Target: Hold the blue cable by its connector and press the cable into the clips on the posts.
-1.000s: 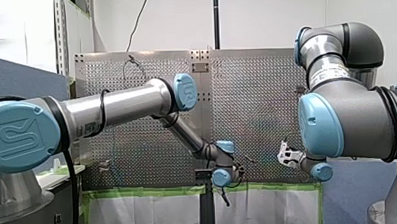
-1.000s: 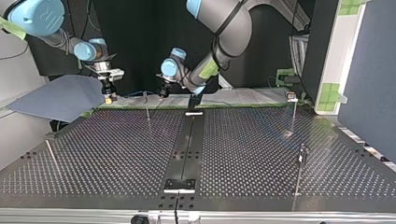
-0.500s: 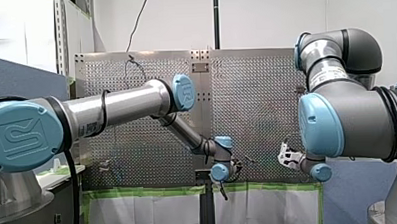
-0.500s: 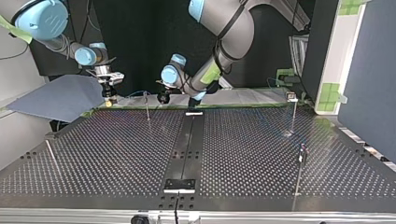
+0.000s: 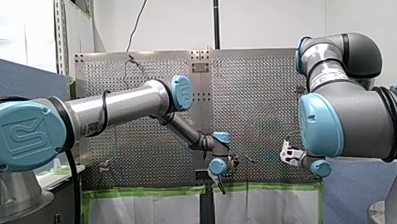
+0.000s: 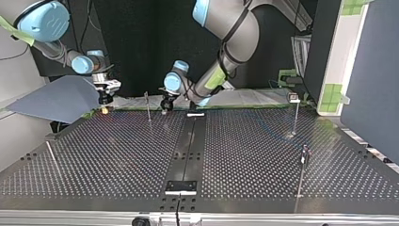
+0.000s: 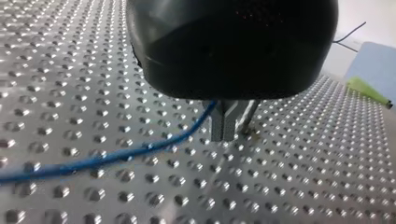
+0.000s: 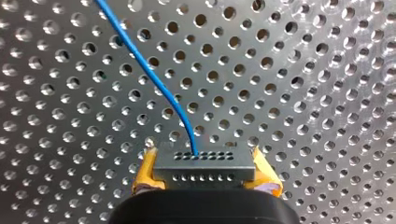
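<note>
Top view: perforated table [image 6: 244,155], curtain [image 6: 136,47] perhaps

table [image 6: 244,155] centre: open | far edge: post [image 6: 147,106] stands between my left gripper [image 6: 164,109] and my right gripper [image 6: 104,111] | top view's right: corner post [image 6: 295,115], nearer post [image 6: 302,174], well apart

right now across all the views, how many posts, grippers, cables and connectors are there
posts: 4
grippers: 2, left gripper and right gripper
cable: 1
connector: 1
total: 8
</note>
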### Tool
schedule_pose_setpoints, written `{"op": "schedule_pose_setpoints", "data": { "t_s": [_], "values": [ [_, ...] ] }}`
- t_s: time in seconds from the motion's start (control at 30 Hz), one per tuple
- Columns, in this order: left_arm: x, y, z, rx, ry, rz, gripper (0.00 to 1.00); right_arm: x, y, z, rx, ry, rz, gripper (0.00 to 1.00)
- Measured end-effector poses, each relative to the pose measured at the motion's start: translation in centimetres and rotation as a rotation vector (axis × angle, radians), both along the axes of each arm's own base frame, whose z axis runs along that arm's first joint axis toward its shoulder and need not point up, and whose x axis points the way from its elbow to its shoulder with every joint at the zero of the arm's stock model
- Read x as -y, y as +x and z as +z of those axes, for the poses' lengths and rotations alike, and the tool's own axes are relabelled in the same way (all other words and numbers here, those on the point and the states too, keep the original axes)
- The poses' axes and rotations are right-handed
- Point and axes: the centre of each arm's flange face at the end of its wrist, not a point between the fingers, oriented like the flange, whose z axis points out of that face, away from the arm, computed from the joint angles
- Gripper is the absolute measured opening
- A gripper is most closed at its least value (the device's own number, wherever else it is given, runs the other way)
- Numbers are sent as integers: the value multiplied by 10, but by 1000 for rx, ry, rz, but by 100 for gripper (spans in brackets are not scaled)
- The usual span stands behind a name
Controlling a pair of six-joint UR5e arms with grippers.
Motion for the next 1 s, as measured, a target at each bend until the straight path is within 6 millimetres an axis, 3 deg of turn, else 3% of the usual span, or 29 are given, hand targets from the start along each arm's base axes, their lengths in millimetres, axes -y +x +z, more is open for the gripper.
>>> {"op": "schedule_pose_setpoints", "data": {
  "t_s": [0.33, 0.37, 0.4, 0.43, 0.47, 0.5, 0.53, 0.57, 0.6, 1.0],
  "values": [
    [-2, 10, 5, 29, -14, -7, 0, 10, -1, 6, 11, -17, 13, 0],
    [-2, 11, 6, 35, -15, -11, 12, 10, -1, 7, 12, -19, 14, 0],
    [-1, 11, 7, 42, -17, -18, 31, 11, -1, 7, 12, -20, 16, 0],
    [0, 12, 7, 48, -17, -23, 31, 12, -1, 8, 13, -22, 17, 0],
    [0, 12, 8, 53, -17, -27, 47, 13, -2, 9, 14, -24, 18, 0],
    [1, 12, 8, 58, -16, -31, 74, 14, -2, 9, 15, -26, 19, 0],
    [1, 12, 9, 61, -16, -33, 74, 15, -2, 10, 15, -28, 20, 0],
    [1, 12, 8, 62, -14, -35, 93, 16, -2, 10, 16, -29, 21, 0],
    [1, 12, 8, 62, -13, -38, 100, 17, -2, 10, 16, -30, 21, 0],
    [-5, 2, -3, 19, 88, -43, 100, 18, -3, 11, 16, -31, 22, 0]
  ]
}}
